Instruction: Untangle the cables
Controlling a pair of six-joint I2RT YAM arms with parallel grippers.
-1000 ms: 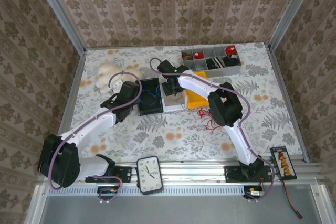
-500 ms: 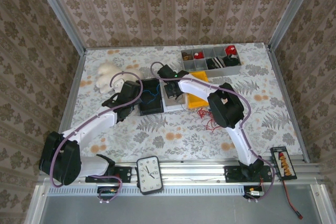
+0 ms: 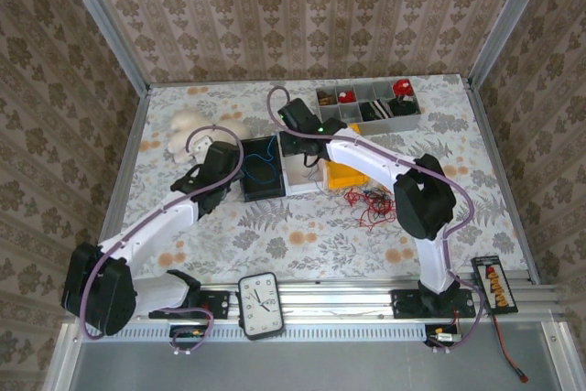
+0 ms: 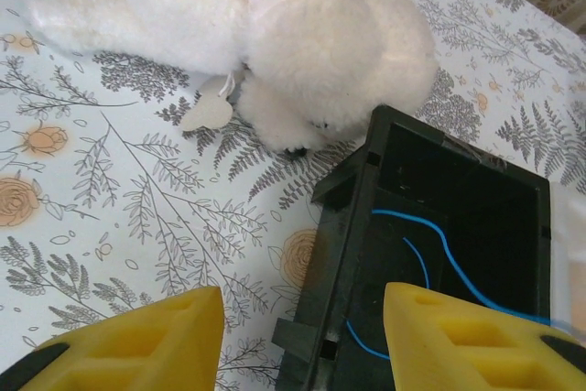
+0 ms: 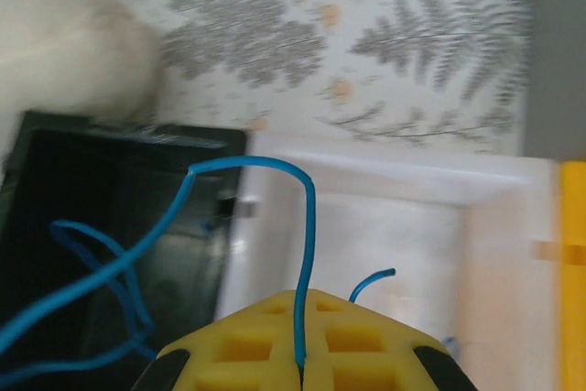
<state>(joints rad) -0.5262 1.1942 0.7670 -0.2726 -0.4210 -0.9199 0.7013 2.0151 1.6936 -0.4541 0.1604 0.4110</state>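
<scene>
Fern-and-rose printed table top, papered walls behind: black plastic bin, white tray and yellow tray in a row mid-table, a loose red cable tangle on the print beside the yellow one. Right wrist view: right gripper, yellow fingers pressed together, pinches a thin glossy blue cable that rises upright over the white tray, arches, then slants down into the black bin. Left wrist view: left gripper parted and empty over the bin's side wall, blue loops inside, a fluffy white plush toy just beside its far corner.
</scene>
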